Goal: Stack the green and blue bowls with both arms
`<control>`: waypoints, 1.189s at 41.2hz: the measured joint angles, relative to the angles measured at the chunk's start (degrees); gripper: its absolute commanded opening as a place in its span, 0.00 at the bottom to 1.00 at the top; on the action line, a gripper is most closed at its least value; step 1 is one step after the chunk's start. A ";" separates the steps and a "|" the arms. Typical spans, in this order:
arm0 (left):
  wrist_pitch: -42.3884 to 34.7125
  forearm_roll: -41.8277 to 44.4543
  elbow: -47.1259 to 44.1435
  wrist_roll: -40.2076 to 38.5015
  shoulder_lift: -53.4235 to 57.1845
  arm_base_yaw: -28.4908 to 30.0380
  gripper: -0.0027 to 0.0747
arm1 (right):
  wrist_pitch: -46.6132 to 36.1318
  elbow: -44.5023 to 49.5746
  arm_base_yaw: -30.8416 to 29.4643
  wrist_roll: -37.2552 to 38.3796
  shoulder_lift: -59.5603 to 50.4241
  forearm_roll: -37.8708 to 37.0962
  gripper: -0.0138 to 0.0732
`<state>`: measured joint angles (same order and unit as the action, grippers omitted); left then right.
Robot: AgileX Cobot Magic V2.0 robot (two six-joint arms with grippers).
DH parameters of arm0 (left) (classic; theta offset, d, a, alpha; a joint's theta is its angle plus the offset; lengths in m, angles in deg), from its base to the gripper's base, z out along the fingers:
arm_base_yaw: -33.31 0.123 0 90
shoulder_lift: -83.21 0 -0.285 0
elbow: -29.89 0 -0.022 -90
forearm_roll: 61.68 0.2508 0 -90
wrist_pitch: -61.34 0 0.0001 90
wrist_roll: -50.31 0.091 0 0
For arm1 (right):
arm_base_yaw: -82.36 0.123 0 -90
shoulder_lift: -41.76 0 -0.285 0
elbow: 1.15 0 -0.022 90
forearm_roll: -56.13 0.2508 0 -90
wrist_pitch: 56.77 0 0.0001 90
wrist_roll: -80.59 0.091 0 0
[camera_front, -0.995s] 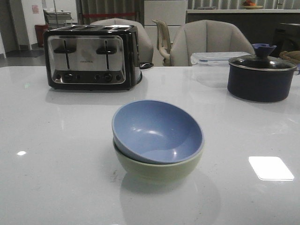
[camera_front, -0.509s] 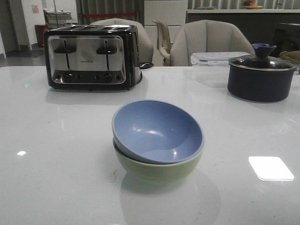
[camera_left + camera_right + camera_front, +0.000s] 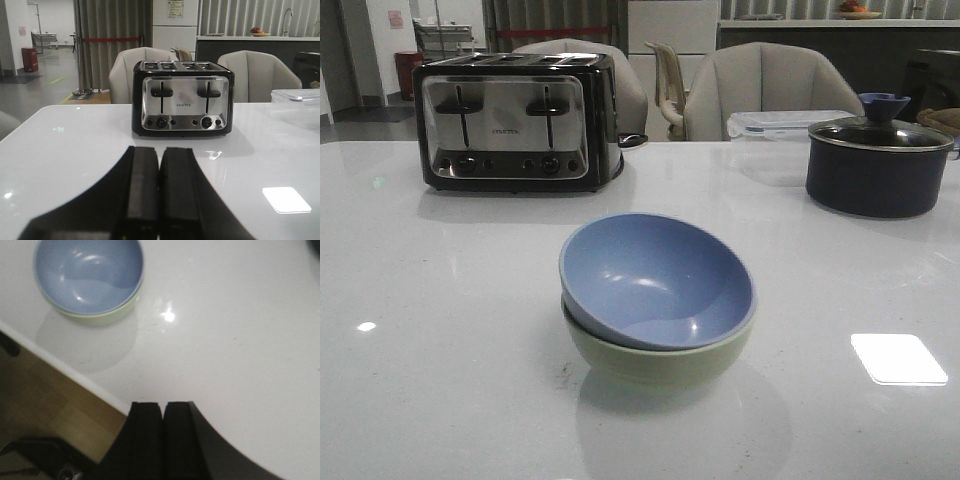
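Item: blue bowl (image 3: pixel 657 282), sitting slightly tilted inside the green bowl (image 3: pixel 655 358) at mid-table (image 3: pixel 440 330), in front of the toaster (image 3: pixel 515 120) and well apart from the navy pot (image 3: pixel 878 165). Both are looking rigid, glossy and probably light, likely slick-sided; the exposed rim is offering the best pinch point. Left gripper (image 3: pixel 158 200) and right gripper (image 3: pixel 162 440) are showing fingers pressed together, grasping nothing, clear of the stack. Stacking is appearing complete.
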<state>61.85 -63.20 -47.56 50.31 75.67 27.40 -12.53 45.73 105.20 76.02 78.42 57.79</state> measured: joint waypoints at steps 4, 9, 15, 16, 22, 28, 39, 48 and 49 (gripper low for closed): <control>0.00 0.00 0.00 0.00 0.00 0.00 0.17 | -4.38 3.59 -5.01 0.00 -5.65 -0.97 0.20; 0.00 0.00 0.00 0.00 0.00 0.00 0.17 | -11.68 10.47 -12.39 0.00 -14.77 -1.66 0.20; 0.00 0.00 0.00 0.00 0.00 0.00 0.17 | -20.63 19.70 -19.36 0.00 -23.32 -1.66 0.20; 0.00 0.00 0.00 0.00 0.00 0.00 0.17 | -21.71 20.86 -20.09 0.00 -24.47 -1.66 0.20; 0.00 0.00 0.00 0.00 0.00 0.00 0.17 | -28.93 27.68 -23.48 0.00 -28.41 -1.66 0.20; 0.00 0.00 0.00 0.00 0.00 0.00 0.17 | -34.63 31.60 -24.01 0.00 -29.37 -1.31 0.20; 0.00 0.00 0.00 0.00 0.00 0.00 0.17 | -38.35 31.95 -24.01 0.10 -29.46 1.52 0.20; 0.00 0.00 0.00 0.00 0.00 0.00 0.17 | -38.83 31.95 -23.00 0.05 -29.46 2.66 0.20; 0.00 0.00 0.00 0.00 0.00 0.00 0.17 | -38.83 31.95 -23.00 0.05 -29.46 2.66 0.20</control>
<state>61.85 -63.20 -47.56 50.31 75.67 27.40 -51.36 77.67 82.20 76.07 48.96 60.45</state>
